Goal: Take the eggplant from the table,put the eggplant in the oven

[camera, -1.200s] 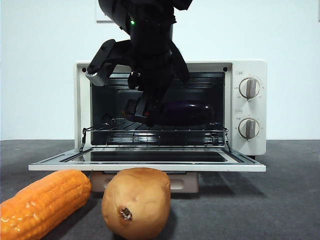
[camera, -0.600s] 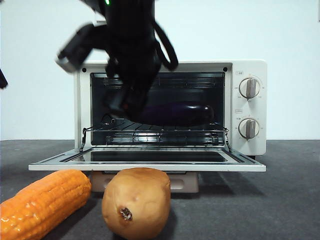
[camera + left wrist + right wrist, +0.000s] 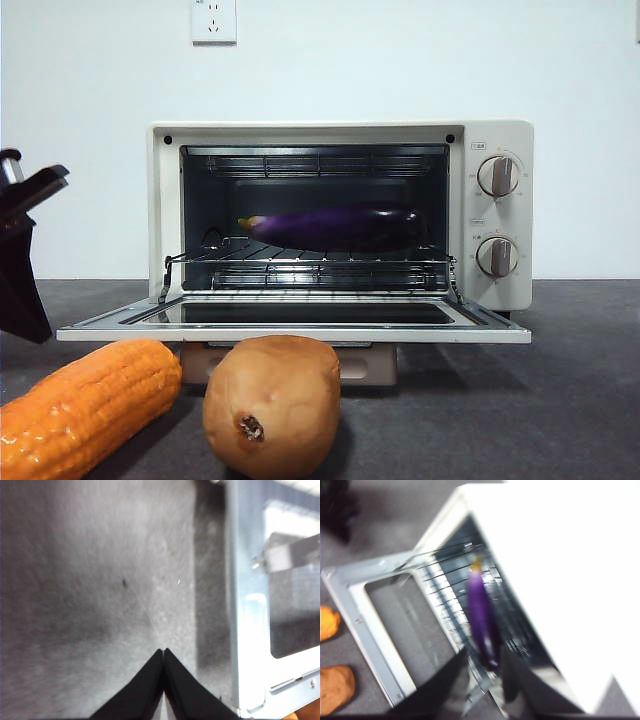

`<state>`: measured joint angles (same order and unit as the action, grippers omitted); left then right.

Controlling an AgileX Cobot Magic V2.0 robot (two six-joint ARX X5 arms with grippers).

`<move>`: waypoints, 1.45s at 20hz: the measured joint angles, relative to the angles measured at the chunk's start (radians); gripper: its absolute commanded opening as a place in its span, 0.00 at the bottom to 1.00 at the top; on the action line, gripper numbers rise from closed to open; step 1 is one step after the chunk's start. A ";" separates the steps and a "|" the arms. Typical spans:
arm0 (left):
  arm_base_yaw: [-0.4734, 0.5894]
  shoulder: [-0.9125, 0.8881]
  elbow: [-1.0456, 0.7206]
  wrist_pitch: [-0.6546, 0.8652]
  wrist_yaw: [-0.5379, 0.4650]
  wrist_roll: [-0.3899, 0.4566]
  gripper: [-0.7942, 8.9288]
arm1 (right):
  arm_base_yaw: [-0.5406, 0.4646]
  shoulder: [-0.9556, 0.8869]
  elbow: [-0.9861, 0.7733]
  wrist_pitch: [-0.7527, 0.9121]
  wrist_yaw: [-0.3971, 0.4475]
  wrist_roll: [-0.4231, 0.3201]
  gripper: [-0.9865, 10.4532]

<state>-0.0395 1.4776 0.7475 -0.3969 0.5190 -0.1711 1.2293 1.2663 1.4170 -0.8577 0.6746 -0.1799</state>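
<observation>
The glossy purple eggplant (image 3: 335,227) lies lengthwise on the wire rack (image 3: 310,268) inside the cream oven (image 3: 500,135), whose door (image 3: 300,331) hangs open and flat. Nothing touches the eggplant. In the right wrist view the eggplant (image 3: 481,611) shows on the rack, with my right gripper (image 3: 482,672) closing and empty above the oven's mouth; this gripper is out of the front view. My left gripper (image 3: 163,651) is shut on nothing over the grey table (image 3: 100,580), beside the door's edge (image 3: 245,630). The left arm (image 3: 20,290) shows dark at the front view's left edge.
An orange corn cob (image 3: 85,405) and a tan potato (image 3: 272,405) lie on the table (image 3: 560,400) in front of the open door. Both also show in the right wrist view, corn cob (image 3: 327,622) and potato (image 3: 335,687). Two knobs (image 3: 498,176) sit on the oven's right.
The arm that hung in front of the oven's opening has risen out of the front view, leaving the eggplant on the rack. A dark arm has appeared at the left edge.
</observation>
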 measured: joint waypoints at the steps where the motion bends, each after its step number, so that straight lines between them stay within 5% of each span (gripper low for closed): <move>1: 0.000 0.009 0.000 0.002 0.012 0.000 0.09 | 0.000 -0.030 0.000 -0.011 0.000 0.011 0.10; 15: -0.029 0.072 0.000 0.023 0.129 0.000 0.09 | -0.001 -0.373 0.002 -0.029 0.003 0.086 0.09; 29: -0.040 0.115 -0.003 0.015 0.313 0.012 0.09 | -0.001 -0.509 0.002 -0.045 0.004 0.144 0.09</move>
<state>-0.0792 1.5925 0.7448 -0.3820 0.8322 -0.1589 1.2285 0.7574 1.4189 -0.9031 0.6785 -0.0357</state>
